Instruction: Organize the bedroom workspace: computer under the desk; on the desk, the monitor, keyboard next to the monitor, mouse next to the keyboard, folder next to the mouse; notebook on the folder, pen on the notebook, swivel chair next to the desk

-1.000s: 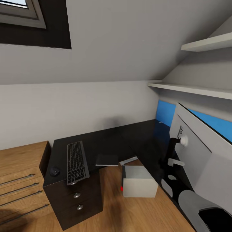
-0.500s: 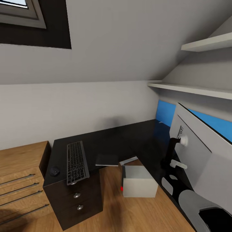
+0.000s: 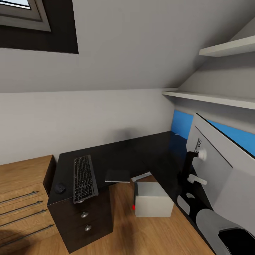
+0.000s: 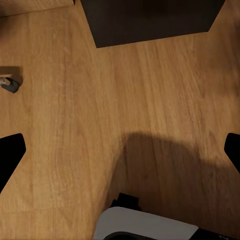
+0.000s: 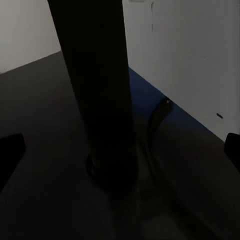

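Observation:
A black L-shaped desk (image 3: 141,148) fills the corner. On its left wing lie a dark keyboard (image 3: 85,179) and, left of it, a black mouse (image 3: 59,188). A flat dark grey book-like item (image 3: 118,176) rests at the desk's inner edge. The grey computer box (image 3: 152,199) stands on the floor in the desk's nook. The monitor (image 3: 219,166) stands on the right wing, its back toward me. My right gripper (image 5: 120,150) is open, with the monitor's black stand pole (image 5: 97,85) between its wide-apart fingers. My left gripper (image 4: 120,150) hangs open over the wooden floor (image 4: 75,130).
A wooden drawer chest (image 3: 21,191) adjoins the desk on the left. White shelves (image 3: 212,97) run above the monitor under a sloped ceiling. A cable (image 5: 157,117) trails behind the stand. A small grey object (image 4: 10,82) lies on the floor near the desk's drawer unit (image 4: 150,20).
A small white part of my right gripper beside the monitor stand has shifted slightly to the right. Everything else stands as before.

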### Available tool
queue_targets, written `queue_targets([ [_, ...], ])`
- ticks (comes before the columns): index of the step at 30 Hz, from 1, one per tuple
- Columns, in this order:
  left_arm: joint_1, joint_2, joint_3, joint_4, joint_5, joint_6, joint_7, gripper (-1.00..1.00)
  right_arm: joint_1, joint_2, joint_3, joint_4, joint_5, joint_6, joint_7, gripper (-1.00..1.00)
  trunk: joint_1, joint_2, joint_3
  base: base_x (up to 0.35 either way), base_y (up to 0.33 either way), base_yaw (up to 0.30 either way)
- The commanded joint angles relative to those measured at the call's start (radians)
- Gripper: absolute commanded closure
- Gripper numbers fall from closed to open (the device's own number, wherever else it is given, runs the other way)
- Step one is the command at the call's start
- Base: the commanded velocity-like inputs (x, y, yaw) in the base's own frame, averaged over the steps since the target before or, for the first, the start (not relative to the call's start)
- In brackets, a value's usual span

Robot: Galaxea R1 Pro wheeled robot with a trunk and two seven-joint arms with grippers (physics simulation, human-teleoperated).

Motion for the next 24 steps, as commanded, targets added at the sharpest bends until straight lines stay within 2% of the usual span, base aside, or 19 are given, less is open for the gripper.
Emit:
queue_targets([
  [1, 0.000, 0.001, -0.009, -0.001, 0.007, -0.002, 0.007, -1.00, -0.001, 0.000, 0.009, 0.000, -0.005, -0.002, -0.006, -1.00, 0.000, -0.001, -0.001, 0.000, 0.000, 0.000],
  [8, 0.000, 0.001, -0.008, -0.002, 0.007, -0.002, 0.007, -1.00, -0.001, 0.000, 0.044, 0.004, 0.021, 0.014, -0.008, -1.00, 0.000, -0.001, -0.001, 0.000, 0.000, 0.000],
  [13, 0.000, 0.001, -0.007, -0.001, 0.007, -0.002, 0.007, -1.00, -0.001, -0.002, 0.062, 0.004, 0.034, 0.077, -0.010, -1.00, 0.000, -0.001, -0.001, 0.000, 0.000, 0.000],
  [24, 0.000, 0.001, -0.007, -0.001, 0.007, -0.002, 0.007, -1.00, -0.001, -0.004, 0.068, 0.004, 0.039, 0.119, -0.010, -1.00, 0.000, -0.001, -0.001, 0.001, 0.000, 0.000],
])
